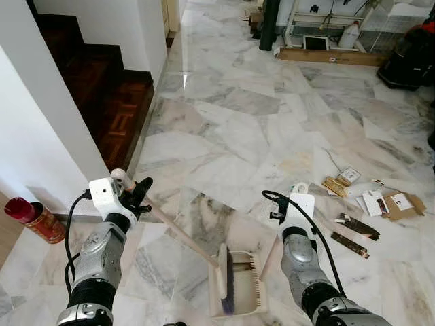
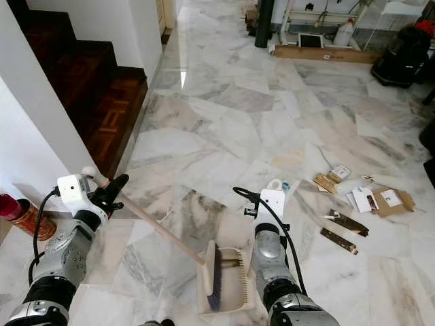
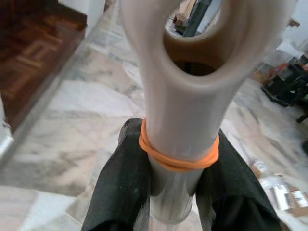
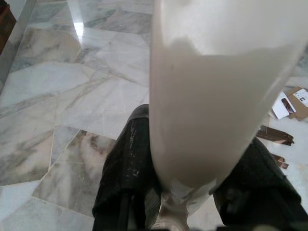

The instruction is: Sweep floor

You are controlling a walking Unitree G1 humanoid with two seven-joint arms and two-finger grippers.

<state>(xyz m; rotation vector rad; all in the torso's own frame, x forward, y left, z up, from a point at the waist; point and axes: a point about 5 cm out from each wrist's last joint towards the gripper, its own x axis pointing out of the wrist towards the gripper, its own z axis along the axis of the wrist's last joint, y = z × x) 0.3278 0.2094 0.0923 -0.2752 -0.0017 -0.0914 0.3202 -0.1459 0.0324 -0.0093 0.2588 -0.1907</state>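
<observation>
The left gripper (image 1: 139,193) grips the broom handle (image 1: 180,234); its wrist view reveals an orange rubber band (image 3: 178,156) around it. The broom head (image 1: 228,282) rests in the dustpan (image 1: 238,285) on the marble floor (image 1: 224,129). The right gripper (image 4: 192,187) clamps the dustpan's handle (image 4: 211,96). Litter (image 1: 370,200) lies far right.

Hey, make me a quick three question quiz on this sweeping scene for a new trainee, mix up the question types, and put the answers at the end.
1. True or false: the left gripper is clamped on the broom handle.
2. Multiple choice: where does the broom head sit? A) inside the dustpan, B) on the wooden stairs, C) among the litter.
3. Short answer: on which side of the robot does the scattered cardboard and paper litter lie on the marble floor?

Key
1. True: both fingers press the handle just below an orange rubber band.
2. A.
3. Its right, ahead of the right gripper, which holds the dustpan handle.
</observation>
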